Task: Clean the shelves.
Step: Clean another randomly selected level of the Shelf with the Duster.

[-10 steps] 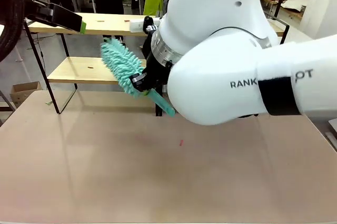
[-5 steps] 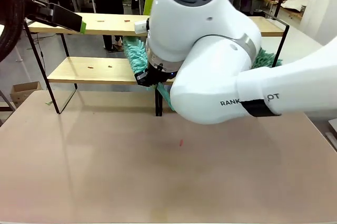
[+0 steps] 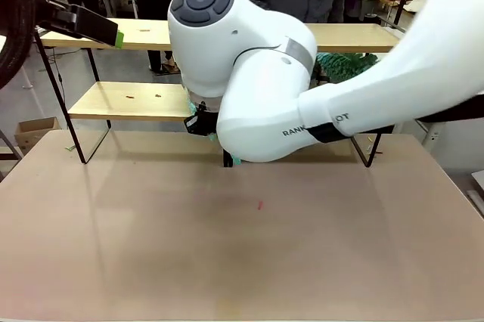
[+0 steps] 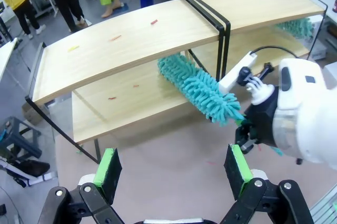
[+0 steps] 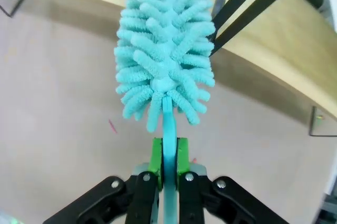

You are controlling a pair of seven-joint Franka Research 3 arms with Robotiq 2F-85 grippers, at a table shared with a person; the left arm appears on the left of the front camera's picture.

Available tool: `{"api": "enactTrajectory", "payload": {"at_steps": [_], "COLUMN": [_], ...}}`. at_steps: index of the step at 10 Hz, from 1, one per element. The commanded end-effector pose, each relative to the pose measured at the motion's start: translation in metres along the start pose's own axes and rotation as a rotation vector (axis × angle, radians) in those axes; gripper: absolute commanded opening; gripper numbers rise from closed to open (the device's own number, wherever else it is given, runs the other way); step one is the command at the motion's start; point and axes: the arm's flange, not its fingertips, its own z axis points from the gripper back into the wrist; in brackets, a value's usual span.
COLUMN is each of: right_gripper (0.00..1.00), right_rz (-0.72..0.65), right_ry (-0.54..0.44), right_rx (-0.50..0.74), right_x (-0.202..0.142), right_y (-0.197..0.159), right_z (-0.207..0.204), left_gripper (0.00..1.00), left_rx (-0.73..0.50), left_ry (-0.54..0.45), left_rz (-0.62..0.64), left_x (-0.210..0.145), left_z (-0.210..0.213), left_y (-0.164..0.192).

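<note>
Duster [image 4: 200,90], handle pinched in R jaws, was just swung in betw. boards of shelves [image 4: 131,34], so wiping of lower board is judged begun; L jaws spread.

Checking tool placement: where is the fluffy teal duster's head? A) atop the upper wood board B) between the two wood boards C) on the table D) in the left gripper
B: the fluffy teal duster reaches under the upper light wood board, over the lower board, handle in the right gripper.
</note>
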Motion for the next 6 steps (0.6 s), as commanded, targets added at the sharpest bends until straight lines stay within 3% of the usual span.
{"api": "enactTrajectory", "payload": {"at_steps": [1, 6], "right_gripper": [0.12, 0.12], "right_rz": [-0.025, 0.085], "right_ry": [-0.004, 0.036], "right_rx": [0.006, 0.154], "right_x": [0.025, 0.056], "right_y": [0.016, 0.028], "right_z": [-0.005, -0.014], "left_gripper": [1.00, 1.00], "left_rx": [0.011, 0.011], "left_ry": [0.000, 0.000], "left_rz": [-0.001, -0.001], "left_x": [0.000, 0.000], "left_z": [0.002, 0.002], "left_y": [0.000, 0.000]}}
